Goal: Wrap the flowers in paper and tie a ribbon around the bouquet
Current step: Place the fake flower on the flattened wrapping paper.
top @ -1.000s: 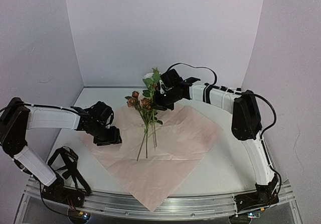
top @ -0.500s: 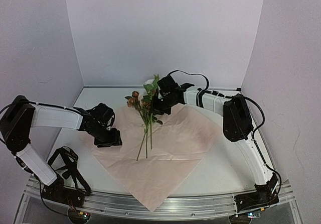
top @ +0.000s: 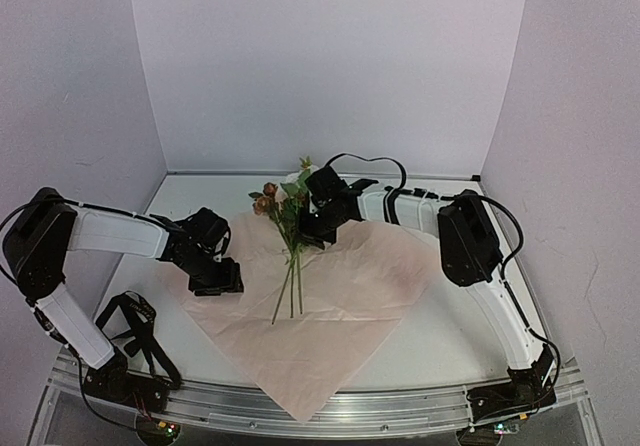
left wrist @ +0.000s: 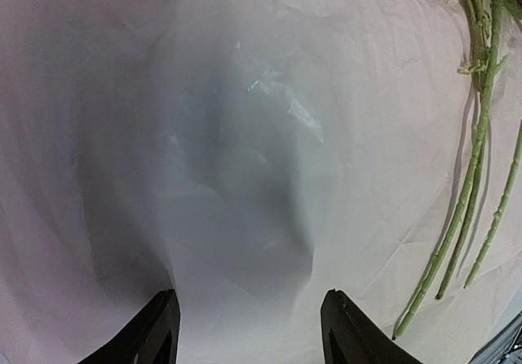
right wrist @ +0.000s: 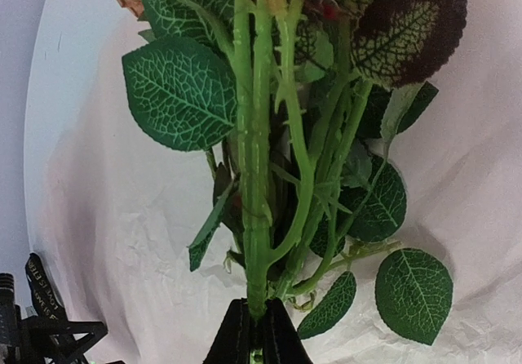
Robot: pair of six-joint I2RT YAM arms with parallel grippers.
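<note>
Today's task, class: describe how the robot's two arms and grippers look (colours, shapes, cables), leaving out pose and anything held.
The left arm and right arm have white tubular links joined by bulky black joint housings. Thin black cables loop along them. The left gripper and right gripper are black, each with two flat, tapering fingers.

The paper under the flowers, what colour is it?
The paper is plain pale pink, slightly crinkled; the top external view shows it best.
</note>
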